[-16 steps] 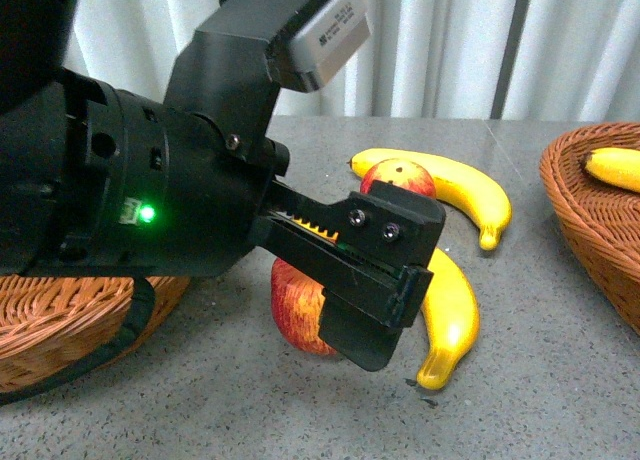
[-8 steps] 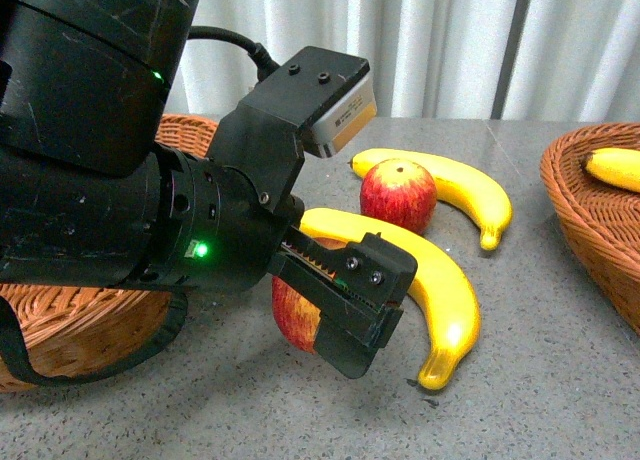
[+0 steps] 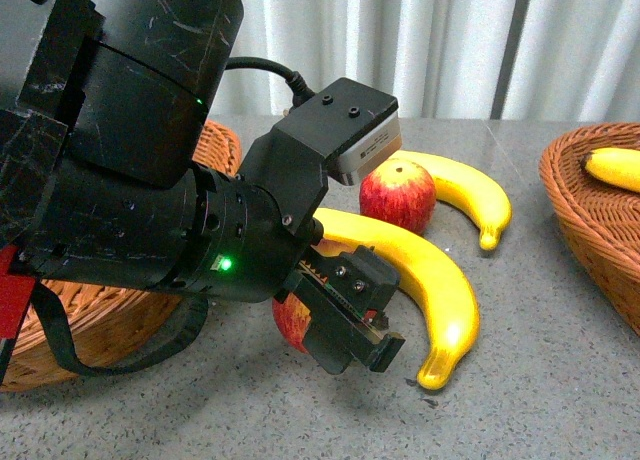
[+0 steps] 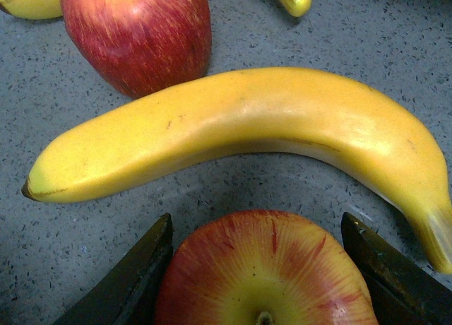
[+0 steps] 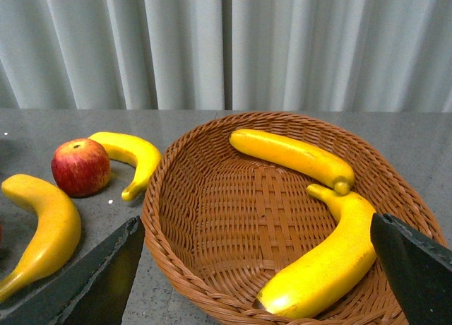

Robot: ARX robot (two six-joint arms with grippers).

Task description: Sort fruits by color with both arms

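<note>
In the front view my left gripper (image 3: 347, 325) is partly open and lowered over a yellow-streaked red apple (image 3: 290, 322), which it mostly hides. The left wrist view shows that apple (image 4: 265, 268) between the two black fingers (image 4: 134, 282), with no gap on either side. A long banana (image 3: 435, 280) lies just beyond it. Further back are a second red apple (image 3: 397, 195) and another banana (image 3: 468, 192). My right gripper (image 5: 256, 229) hangs open above the right basket (image 5: 152, 219), where two bananas (image 5: 293, 155) lie. It is out of the front view.
A wicker basket (image 3: 215, 145) sits at the left behind my left arm. The right basket (image 3: 585, 220) at the table's right edge holds a banana (image 3: 615, 167). White curtains close off the back. Grey tabletop shows between the fruit and the right basket.
My left arm has moved down. Its gripper has dropped lower around the near apple, uncovering the long banana and the far apple in the front view.
</note>
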